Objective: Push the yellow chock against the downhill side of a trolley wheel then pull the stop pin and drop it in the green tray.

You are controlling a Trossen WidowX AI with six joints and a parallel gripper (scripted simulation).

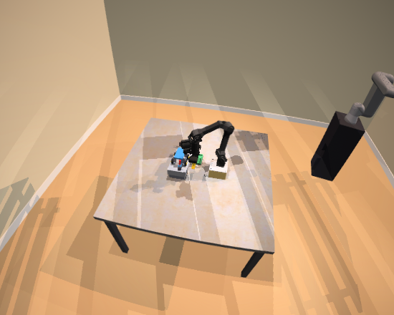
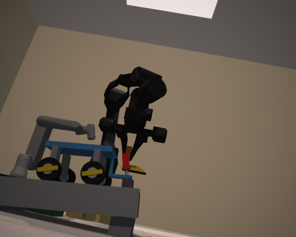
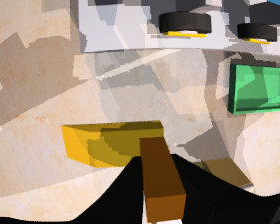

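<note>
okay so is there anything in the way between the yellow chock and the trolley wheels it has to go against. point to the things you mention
Nothing visible stands between the chock [image 2: 135, 169] [image 3: 108, 145], held up in the gripper [image 2: 128, 157] [image 3: 153, 163], and the near-side wheels [image 3: 185, 23] [image 3: 257, 32] in the wrist view. The green tray [image 3: 259, 90] sits off to one side.
</note>
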